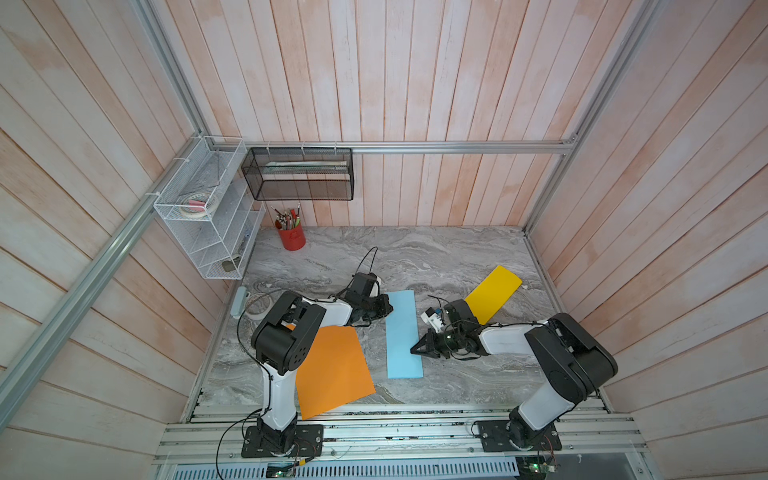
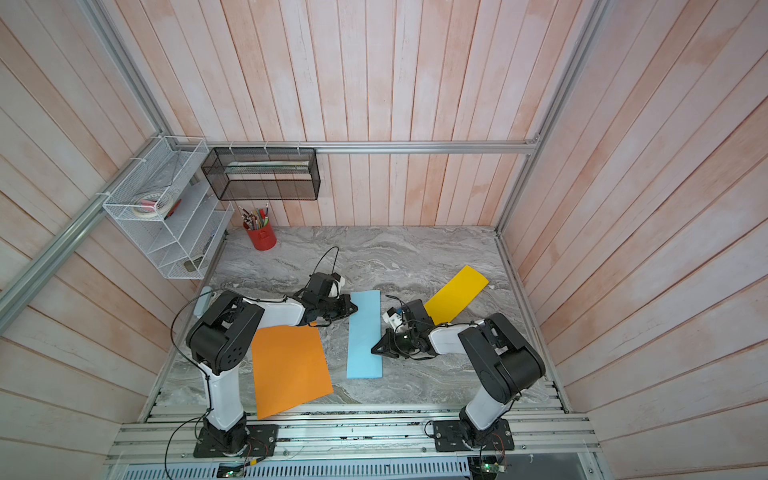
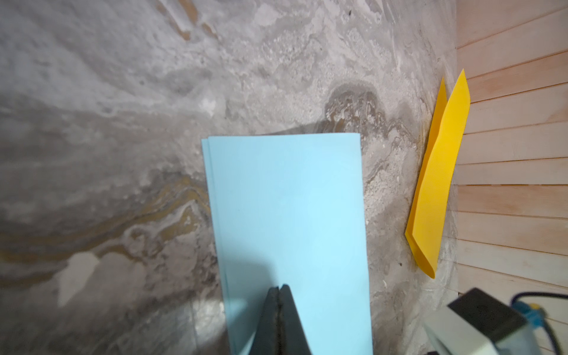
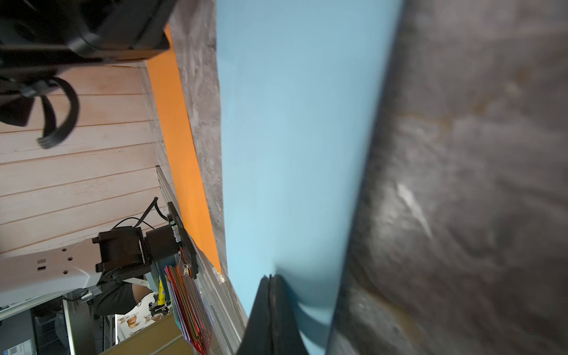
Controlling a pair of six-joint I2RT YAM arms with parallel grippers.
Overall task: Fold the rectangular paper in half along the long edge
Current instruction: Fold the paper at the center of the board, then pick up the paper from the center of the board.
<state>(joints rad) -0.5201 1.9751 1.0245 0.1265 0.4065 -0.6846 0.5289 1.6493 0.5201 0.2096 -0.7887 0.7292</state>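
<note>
A light blue rectangular paper [image 1: 402,334] [image 2: 365,334] lies folded into a long narrow strip mid-table; in the left wrist view two layers show at the edge of this paper [image 3: 289,215]. My left gripper [image 1: 390,309] [image 3: 279,288] is shut, its tip on the strip's far left edge, with nothing between the fingers. My right gripper [image 1: 413,350] [image 4: 270,276] is shut too, its tip resting on the right edge of the paper [image 4: 295,138] nearer the front.
A flat orange sheet [image 1: 332,370] lies front left under the left arm. A folded yellow sheet [image 1: 492,293] [image 3: 436,184] lies at the right rear. A red pencil cup [image 1: 291,237] stands at the back left, below wire racks [image 1: 208,208].
</note>
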